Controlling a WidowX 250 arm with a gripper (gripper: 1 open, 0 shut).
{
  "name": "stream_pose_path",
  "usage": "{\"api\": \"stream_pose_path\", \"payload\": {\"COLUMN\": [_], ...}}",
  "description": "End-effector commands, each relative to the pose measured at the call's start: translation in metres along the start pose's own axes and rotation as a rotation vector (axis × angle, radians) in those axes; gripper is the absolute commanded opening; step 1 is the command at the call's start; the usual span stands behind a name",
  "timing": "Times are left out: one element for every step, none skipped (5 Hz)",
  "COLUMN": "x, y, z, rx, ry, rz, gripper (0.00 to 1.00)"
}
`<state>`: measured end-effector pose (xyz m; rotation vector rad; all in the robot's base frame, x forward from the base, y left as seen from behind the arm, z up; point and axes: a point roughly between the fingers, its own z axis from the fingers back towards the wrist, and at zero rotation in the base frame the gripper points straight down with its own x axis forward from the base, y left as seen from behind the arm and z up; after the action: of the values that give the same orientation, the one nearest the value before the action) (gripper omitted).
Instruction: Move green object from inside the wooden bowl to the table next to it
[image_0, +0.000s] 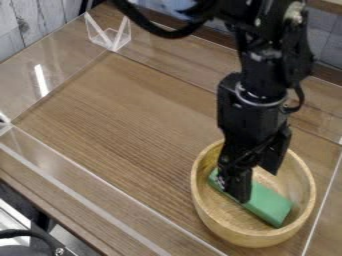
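The wooden bowl (211, 212) sits on the table (120, 115) at the front right. Inside it lies the green object (273, 207), a flat mint-green block set diagonally, with its upper left part covered by the arm. My gripper (254, 176) points straight down into the bowl, open. Its black fingers (238, 184) stand apart on either side of the block's far-left portion. I cannot tell whether the fingers touch the block.
Low clear acrylic walls (60, 165) ring the tabletop, and a folded clear piece (107, 33) stands at the back left corner. Bare wood-grain surface lies to the left of and behind the bowl. The bowl is close to the right wall (334, 160).
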<state>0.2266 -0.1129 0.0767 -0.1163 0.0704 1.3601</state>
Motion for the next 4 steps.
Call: {"api": "stream_pose_path", "payload": {"x": [-0.008, -0.004, 0.001, 0.002], "y": [-0.004, -0.003, -0.003, -0.002], "z": [0.009, 0.006, 0.006, 0.004], "rx": [-0.070, -0.072, -0.071, -0.065], "ry": [-0.011, -0.015, -0.016, -0.016], "rz": [0.074, 0.044, 0.008, -0.039], "gripper": [1.00, 1.00, 1.00, 1.00]}}
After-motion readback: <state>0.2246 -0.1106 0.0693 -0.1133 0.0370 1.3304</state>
